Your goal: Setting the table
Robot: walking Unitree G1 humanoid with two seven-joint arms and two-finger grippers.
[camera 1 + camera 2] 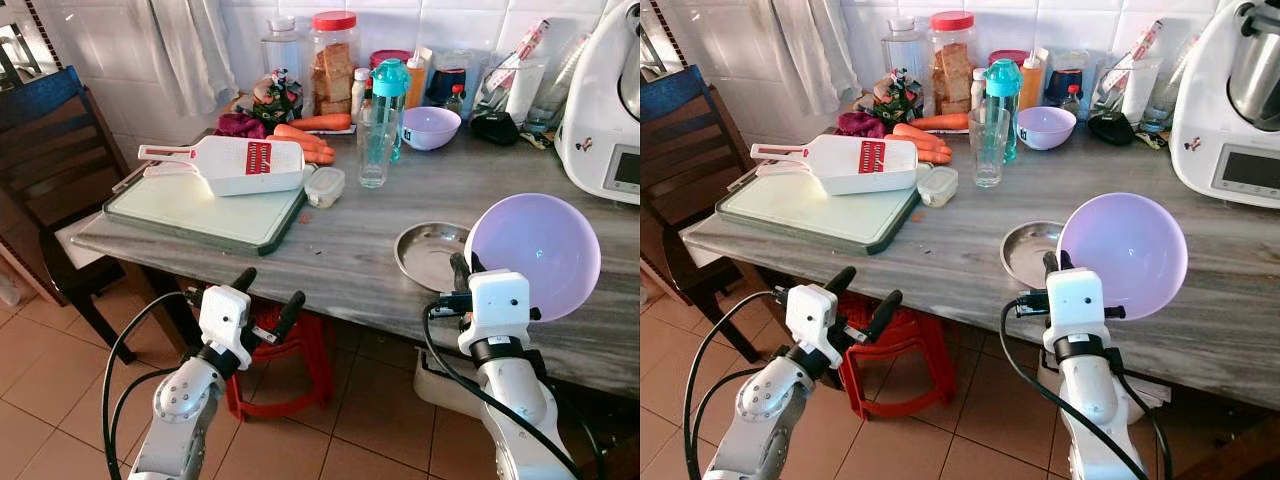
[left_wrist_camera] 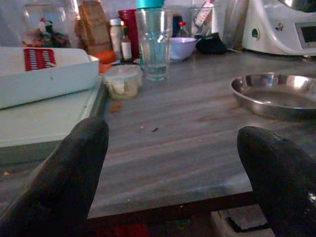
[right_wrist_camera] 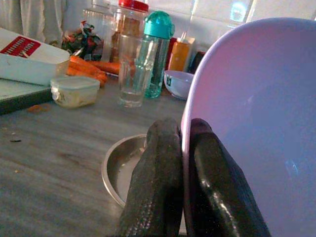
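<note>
Lilac bowl (image 1: 535, 255) tilted on edge, rim pinched by right pincer (image 1: 461, 268), above steel dish (image 1: 428, 254); left pincer (image 1: 268, 294) spread.

The big lilac bowl (image 1: 535, 255) is up off the desk (image 1: 350, 260), tipped on edge so its smooth inside faces outward. The right hand (image 1: 461, 268) has it by the near rim, one black finger on each side of the thin wall. Just beside it, a shallow round steel dish (image 1: 430, 255) sits flat on the grey wood-grain top, its right side hidden behind the raised bowl. Farther back, a smaller lilac bowl (image 1: 430, 127) stands upright, near a clear tumbler (image 1: 376, 150) that is also upright.
</note>
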